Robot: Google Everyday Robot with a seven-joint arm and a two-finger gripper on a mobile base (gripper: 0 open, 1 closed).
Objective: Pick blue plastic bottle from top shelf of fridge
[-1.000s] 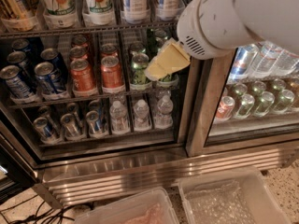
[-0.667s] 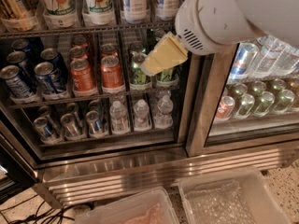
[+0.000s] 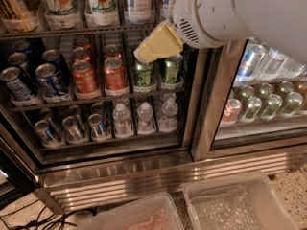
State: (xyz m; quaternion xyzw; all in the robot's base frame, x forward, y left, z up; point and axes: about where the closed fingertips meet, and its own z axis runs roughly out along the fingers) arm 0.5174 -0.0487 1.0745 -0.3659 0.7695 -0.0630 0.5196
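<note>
Tool below top-cropped blue plastic bottle

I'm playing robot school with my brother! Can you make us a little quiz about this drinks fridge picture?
1. True or false: the gripper holds the blue plastic bottle.
2. Which cans are just behind the gripper? A pink cans, B green cans, C purple cans.
3. Fill in: the small water bottles stand on the ___ shelf.
Key: 1 false, the gripper hangs below the top shelf. 2 B. 3 bottom.
</note>
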